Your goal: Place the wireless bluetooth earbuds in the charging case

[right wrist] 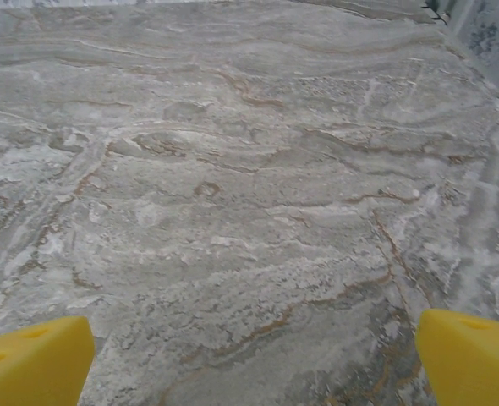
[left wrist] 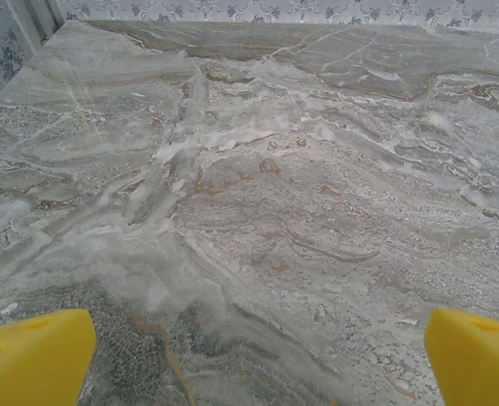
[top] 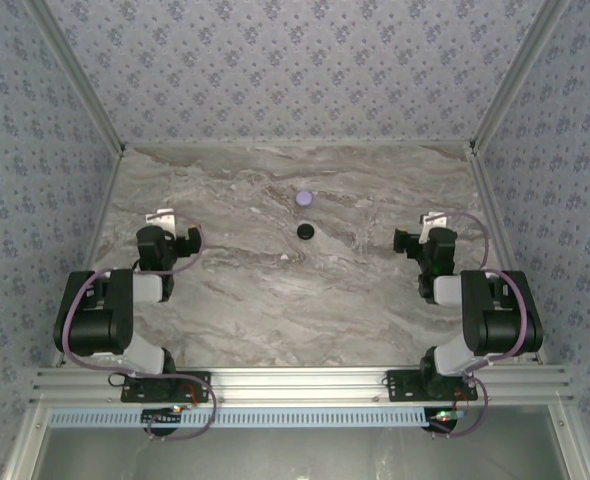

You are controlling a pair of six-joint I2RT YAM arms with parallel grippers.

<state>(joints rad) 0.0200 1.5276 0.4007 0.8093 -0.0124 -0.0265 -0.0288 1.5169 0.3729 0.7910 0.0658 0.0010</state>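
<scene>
At the near edge, an aluminium rail [top: 295, 380] carrying both arm bases. Just beyond, on the left, the left arm [top: 100, 320], black and white, folded back on itself, with a lilac cable looped around it. On the right, the right arm [top: 495, 315], folded the same way.

Ahead of each elbow, the left claw [top: 170, 228] and the right claw [top: 423, 235], both released and holding nothing, well apart from each other over the marbled grey surface [top: 275, 300]. From the left wrist, left fingertips [left wrist: 34, 355] in yellow, spread to the two lower corners, with bare veined stone between. From the right wrist, right fingertips [right wrist: 34, 359], also yellow, at both lower corners, jaws wide, only stone pattern between.

Farther out, about midway between the claws and roughly level with them, a small black round piece [top: 305, 231] lying on the surface. Just behind it and apart from it, a small lavender round piece [top: 304, 198]. Too small from above to tell whether either is a charging case or one of the wireless bluetooth earbuds. Neither piece touched by a claw.

At the far end, the back edge of the surface against patterned wallpaper [top: 295, 70], with the same paper on both side walls.
</scene>
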